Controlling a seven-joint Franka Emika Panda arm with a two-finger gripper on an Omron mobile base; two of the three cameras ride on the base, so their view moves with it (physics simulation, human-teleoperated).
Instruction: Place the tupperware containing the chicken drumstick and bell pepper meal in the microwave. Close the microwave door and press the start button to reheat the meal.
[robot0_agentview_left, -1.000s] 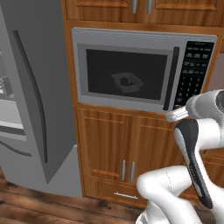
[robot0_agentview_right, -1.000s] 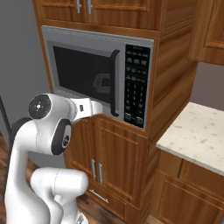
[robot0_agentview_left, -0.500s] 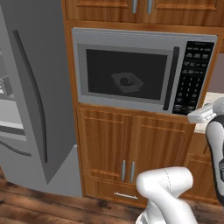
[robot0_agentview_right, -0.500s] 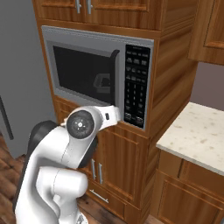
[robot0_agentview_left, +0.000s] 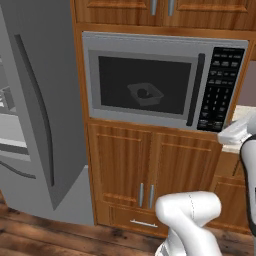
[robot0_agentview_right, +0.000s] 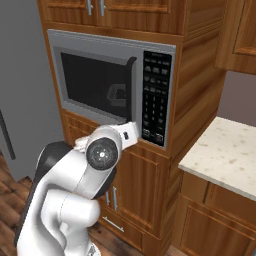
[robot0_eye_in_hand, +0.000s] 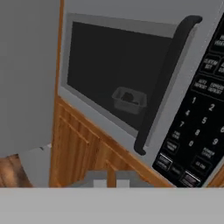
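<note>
The microwave (robot0_agentview_left: 165, 43) is built into the wooden cabinet wall, and the microwave door (robot0_agentview_left: 107, 102) is closed. Through its dark window the tupperware (robot0_agentview_left: 145, 93) sits inside as a pale tray (robot0_eye_in_hand: 129, 99) holding a dark lump. I cannot tell the chicken drumstick from the bell pepper through the glass. My gripper (robot0_eye_in_hand: 111, 179) is slightly open with nothing in it. It hovers just below and in front of the black keypad's (robot0_eye_in_hand: 197, 127) lower corner, right of the dark bar handle (robot0_eye_in_hand: 164, 83). The gripper's white hand (robot0_agentview_left: 234, 133) reaches in from the right at the keypad's bottom (robot0_agentview_right: 131, 135).
A tall grey fridge (robot0_agentview_left: 40, 100) stands left of the microwave. Wooden cabinet doors (robot0_agentview_left: 150, 165) with metal handles sit below it. A speckled counter (robot0_agentview_right: 225, 150) juts out on the right, with more cabinets above.
My arm has swung right in the left base view, with its elbow now past the frame edge. The hand stays by the keypad's lower end. The microwave and the tray have not moved.
</note>
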